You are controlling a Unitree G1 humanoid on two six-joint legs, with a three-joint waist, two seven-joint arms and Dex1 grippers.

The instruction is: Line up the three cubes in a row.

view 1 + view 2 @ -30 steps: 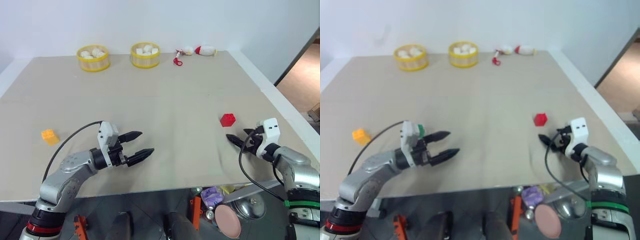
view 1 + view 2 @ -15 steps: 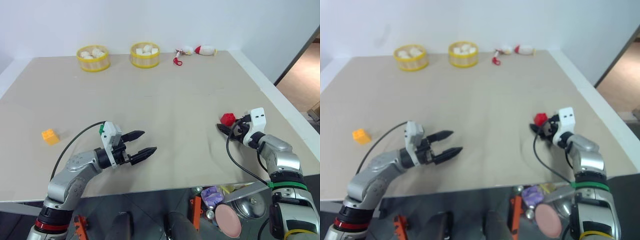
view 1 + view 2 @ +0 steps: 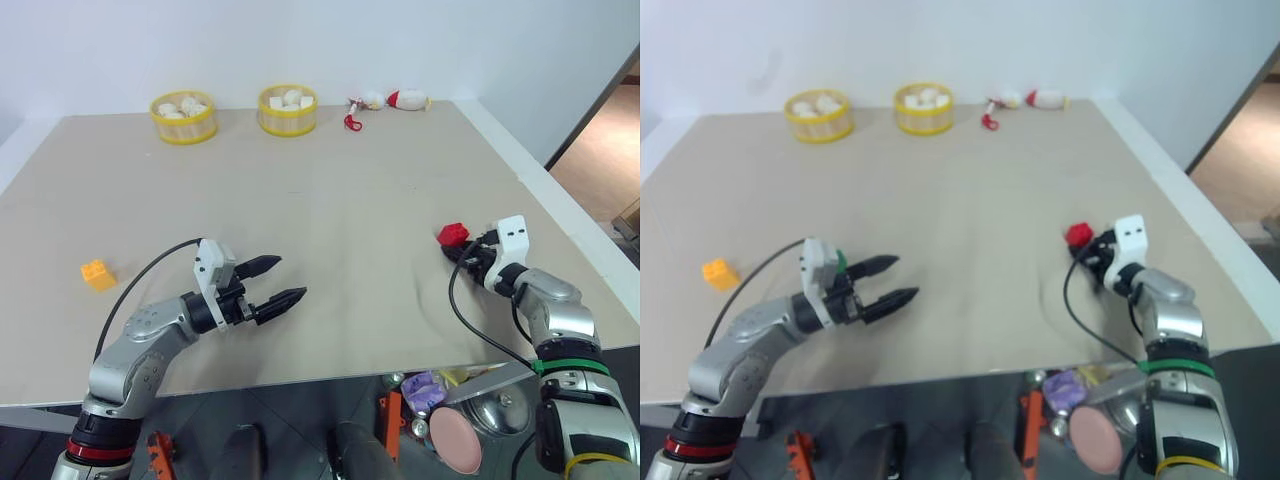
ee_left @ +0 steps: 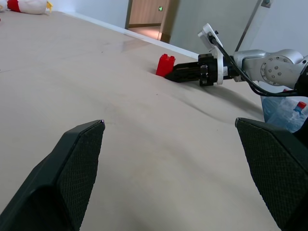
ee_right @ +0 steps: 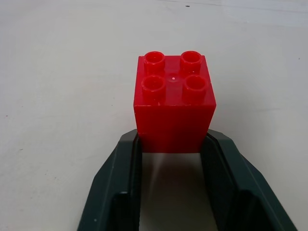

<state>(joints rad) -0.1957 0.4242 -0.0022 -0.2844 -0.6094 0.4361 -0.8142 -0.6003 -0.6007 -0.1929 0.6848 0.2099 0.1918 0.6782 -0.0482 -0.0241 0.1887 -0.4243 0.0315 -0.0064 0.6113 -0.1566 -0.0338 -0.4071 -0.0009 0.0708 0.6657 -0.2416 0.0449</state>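
Baskets [image 3: 184, 118] of white lumps [image 3: 183, 105]

Beige table [image 3: 330, 210] against plain pale wall [image 3: 320, 40]. Wooden door [image 4: 147, 12] in left wrist view. Brownish floor [image 3: 605, 160] beyond table's right edge.

Beige table [image 3: 330, 220]; red cube [image 3: 452, 234]; orange-yellow cube [image 3: 97, 273]; baskets [image 3: 184, 116]

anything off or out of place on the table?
Nothing damaged or spilled. The cubes are just scattered: red cube sits studs-up between the right claw's fingers, orange-yellow cube far across at the left edge. Left claw is open.
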